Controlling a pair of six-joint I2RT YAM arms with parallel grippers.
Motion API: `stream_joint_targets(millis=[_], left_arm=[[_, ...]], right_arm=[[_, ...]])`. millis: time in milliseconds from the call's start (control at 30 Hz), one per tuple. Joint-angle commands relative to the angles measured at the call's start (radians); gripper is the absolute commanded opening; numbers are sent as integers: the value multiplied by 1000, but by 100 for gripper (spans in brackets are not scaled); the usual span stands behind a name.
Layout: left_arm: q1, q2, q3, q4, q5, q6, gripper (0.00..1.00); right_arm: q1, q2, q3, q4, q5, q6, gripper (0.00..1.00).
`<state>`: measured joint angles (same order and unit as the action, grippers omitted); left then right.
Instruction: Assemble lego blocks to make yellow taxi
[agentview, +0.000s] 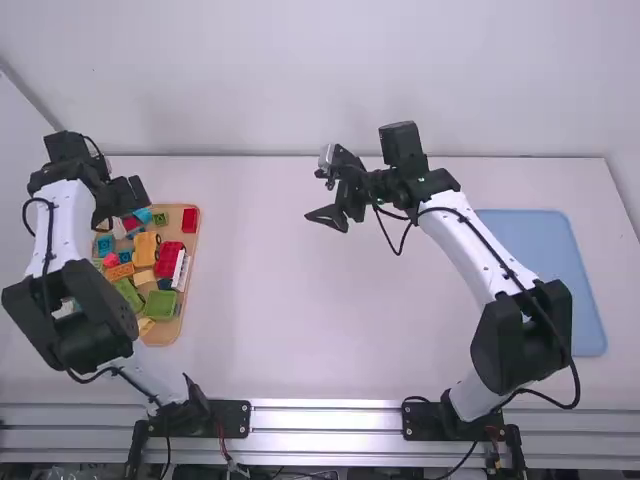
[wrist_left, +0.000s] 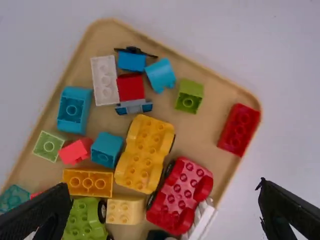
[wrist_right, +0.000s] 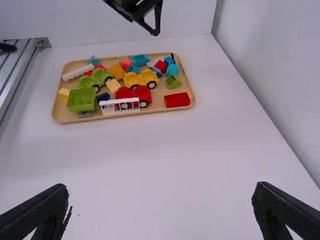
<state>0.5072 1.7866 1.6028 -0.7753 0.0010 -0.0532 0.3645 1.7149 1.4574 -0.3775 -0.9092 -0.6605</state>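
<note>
Above the far part of the tan tray stands my left gripper; in its wrist view the left gripper is open, nothing between its fingers. Below it lie the yellow car base, an orange-yellow brick and a pale yellow brick, all loose in the tray. In the high view the yellow car base is near the tray's middle. My right gripper is over the table's middle, well right of the tray; the right gripper is open and holds nothing.
The tray also holds a red car base, a green car base, a red brick, a white fence and several other blocks. A blue mat lies at the table's right. The back wall rises behind the table.
</note>
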Motion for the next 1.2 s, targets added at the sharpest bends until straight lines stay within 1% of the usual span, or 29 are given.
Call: stream_joint_targets(millis=[0, 33, 67, 100, 200, 300, 367, 400, 433, 467, 567, 767, 967, 1133, 1167], left_arm=[[13, -8, 25, -16, -100, -81, 99], [26, -10, 26, -52, -175, -175, 99], [27, -11, 27, -57, -183, -184, 99], [42, -11, 27, -94, -218, -239, 99], [71, -11, 27, -131, -188, -248, 99], [119, -10, 27, -135, -34, -183, 99], [135, -10, 27, -132, 35, -155, 99], [142, -8, 27, -129, 84, -84, 99], [145, -5, 27, -120, 98, -31, 99], [145, -5, 26, -119, 98, -26, 99], [132, 11, 27, -104, 91, 85, 99], [127, 71, 27, -152, 96, 231, 99], [127, 166, 27, -129, 96, 317, 99], [96, 226, 27, -90, 92, 357, 100], [90, 234, 27, -88, 92, 365, 98]], right_arm=[[2, 10, 28, 1, -6, -1, 98], [2, 10, 28, 4, -6, -1, 98], [2, 10, 28, 4, -6, -1, 98], [2, 10, 28, 3, -5, -1, 98], [2, 10, 28, 7, -5, -2, 98], [2, 10, 28, 7, -6, -2, 98], [2, 10, 28, 6, -5, -2, 98], [2, 10, 28, 7, -6, -1, 98], [2, 10, 28, 7, -6, -1, 98], [2, 10, 28, 7, -6, -1, 98], [2, 10, 28, 7, -6, -2, 98], [2, 10, 28, 19, -6, -1, 98], [10, 10, 28, 31, -6, 6, 98], [21, 10, 28, 33, -5, 6, 98], [23, 10, 28, 32, -6, 6, 98]])
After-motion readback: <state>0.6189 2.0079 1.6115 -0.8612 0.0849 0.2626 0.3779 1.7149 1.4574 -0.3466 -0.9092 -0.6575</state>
